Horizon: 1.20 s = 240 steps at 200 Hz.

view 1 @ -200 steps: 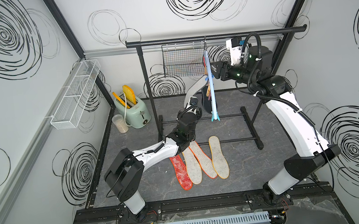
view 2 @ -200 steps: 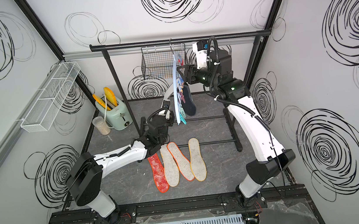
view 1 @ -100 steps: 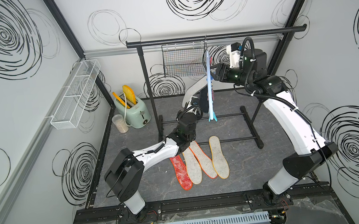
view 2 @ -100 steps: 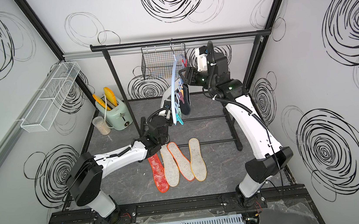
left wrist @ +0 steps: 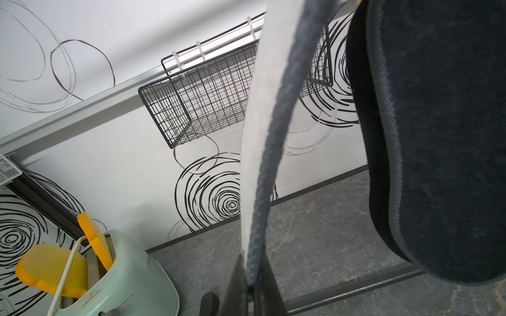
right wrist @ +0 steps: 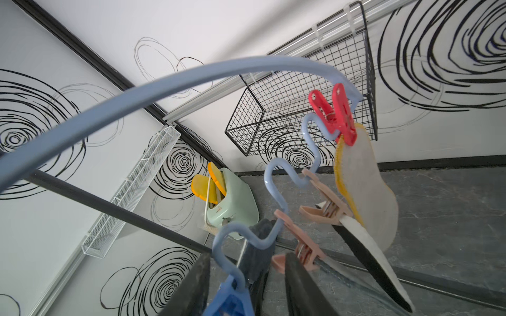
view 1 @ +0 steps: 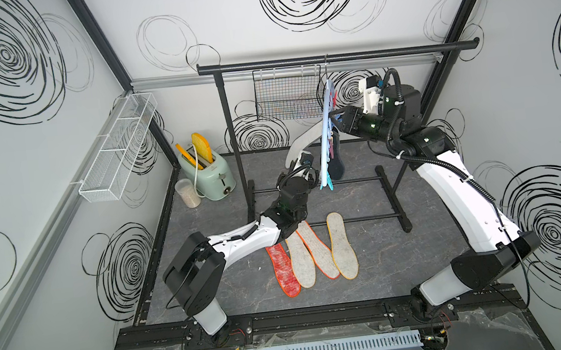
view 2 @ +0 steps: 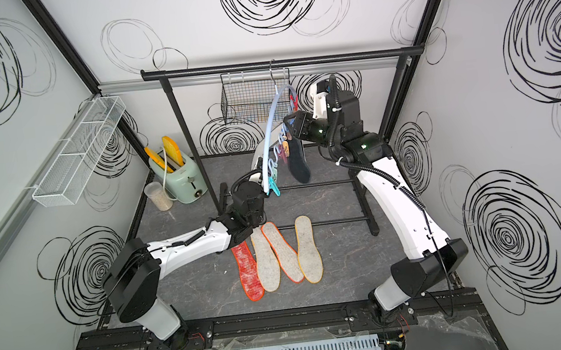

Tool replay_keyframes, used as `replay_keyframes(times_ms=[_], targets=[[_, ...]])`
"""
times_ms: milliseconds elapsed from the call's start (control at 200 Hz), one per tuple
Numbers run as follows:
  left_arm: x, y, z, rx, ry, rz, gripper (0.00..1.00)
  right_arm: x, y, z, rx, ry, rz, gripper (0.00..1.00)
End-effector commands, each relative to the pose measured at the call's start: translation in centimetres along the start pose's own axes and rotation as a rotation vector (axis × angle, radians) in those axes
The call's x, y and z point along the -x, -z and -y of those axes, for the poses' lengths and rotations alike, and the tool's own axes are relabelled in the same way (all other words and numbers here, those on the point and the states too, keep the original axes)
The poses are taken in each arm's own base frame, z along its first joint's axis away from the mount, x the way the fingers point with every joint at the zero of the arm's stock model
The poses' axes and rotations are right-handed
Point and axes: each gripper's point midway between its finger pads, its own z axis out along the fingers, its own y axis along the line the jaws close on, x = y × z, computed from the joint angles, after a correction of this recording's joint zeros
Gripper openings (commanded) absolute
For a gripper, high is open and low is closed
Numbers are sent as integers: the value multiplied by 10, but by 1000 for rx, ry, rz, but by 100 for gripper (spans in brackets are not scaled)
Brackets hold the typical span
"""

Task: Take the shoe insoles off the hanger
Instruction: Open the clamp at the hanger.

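At the left of a top view, a mint toaster (view 1: 206, 176) stands by the back wall, well apart from my work. Near the centre, my left gripper (left wrist: 250, 273) is pinched tight on the lower end of a grey-edged insole (left wrist: 262, 136). That insole bends up and to the right toward the hanger (view 2: 269, 127); I cannot tell whether a peg holds its top end. Lower in the frame, four insoles lie side by side on the floor (view 1: 406, 269): a red-orange insole (view 1: 284, 271), two orange-rimmed insoles (view 1: 300, 259) and a yellow-rimmed insole (view 1: 343, 247).

Right of centre, the hanger hangs by its hook from the black rail (view 1: 383, 53), and its lower end is near my left gripper. A dark insole (view 2: 299, 167) dangles from its pegs. In the right wrist view, a red peg (right wrist: 334, 115) clamps a yellow-edged insole (right wrist: 367, 191).

Further right, my right gripper (view 2: 287, 122) is at the pegs. Its fingers stand partly apart with a blue peg (right wrist: 230, 301) between them; I cannot tell whether they press it.
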Motion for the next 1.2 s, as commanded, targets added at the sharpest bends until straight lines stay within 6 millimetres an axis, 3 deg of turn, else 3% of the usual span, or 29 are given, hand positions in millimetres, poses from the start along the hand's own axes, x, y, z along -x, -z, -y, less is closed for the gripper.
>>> replay_keyframes(times_ms=[0,325,735,905,1100,1196], targets=[[22,3,-9,33,53,57,0,11,13,-16,56,-42,38,43],[20,3,-8,31,48,54,0,16,15,-18,68,-51,51,25],[11,3,-5,26,44,29,0,21,17,-19,70,-45,77,17],[-4,6,-7,10,77,-12,0,25,18,-20,78,-41,88,17],[-46,16,-2,-89,175,-157,0,27,17,-19,84,-40,88,18],[-63,29,8,-178,227,-214,0,25,17,-20,93,-38,81,24]])
